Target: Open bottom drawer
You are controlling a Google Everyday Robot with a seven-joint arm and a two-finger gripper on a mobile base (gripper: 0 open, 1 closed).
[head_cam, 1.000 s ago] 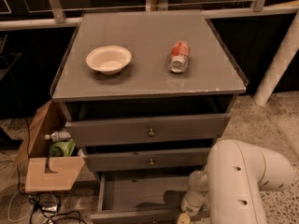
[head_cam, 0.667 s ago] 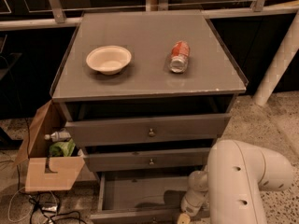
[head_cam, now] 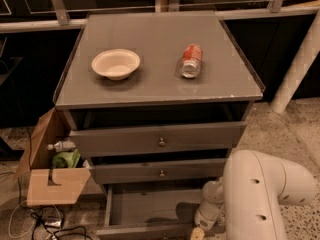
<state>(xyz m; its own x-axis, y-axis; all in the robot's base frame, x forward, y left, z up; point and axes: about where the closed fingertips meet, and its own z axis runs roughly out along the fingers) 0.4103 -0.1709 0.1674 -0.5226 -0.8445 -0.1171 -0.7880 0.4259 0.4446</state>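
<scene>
while bottom drawer (head_cam: 150,208) sits pulled out | gripper (head_cam: 197,232) low at its right front | grip state: i cannot tell

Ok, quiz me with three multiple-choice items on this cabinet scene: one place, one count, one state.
1. The hand is: A out of view; B at the bottom drawer's front edge; C high at the top of the view.
2. Drawers in the grey cabinet: A two; B three; C four.
3. The bottom drawer is: A shut; B removed; C pulled out.
Answers: 1 B, it sits low by the drawer front; 2 B, three fronts are stacked; 3 C, its grey interior shows.
</scene>
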